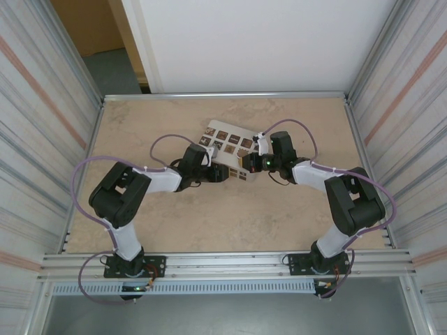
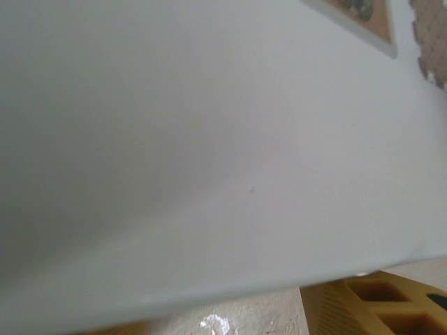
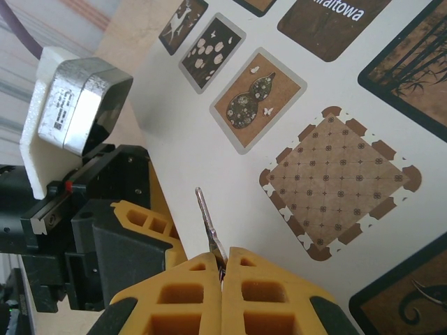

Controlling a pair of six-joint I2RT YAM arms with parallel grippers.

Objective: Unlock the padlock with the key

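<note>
Pinching a thin silvery key (image 3: 204,213), seen edge-on, between closed yellow fingers (image 3: 185,293), the right pincer (image 3: 222,265) sits close to a white box (image 3: 202,132) printed with patterned squares. To its left, the left pincer (image 1: 222,173) crowds the box's edge. It stands about half open, though the box's blurred white face blocks most of its camera's view.

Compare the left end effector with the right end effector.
The right end effector is shut on a thin metal key; the left end effector holds nothing I can make out. The right one hovers over the white box's patterned face; the left one is close to its edge. Both have yellow fingers.
</note>
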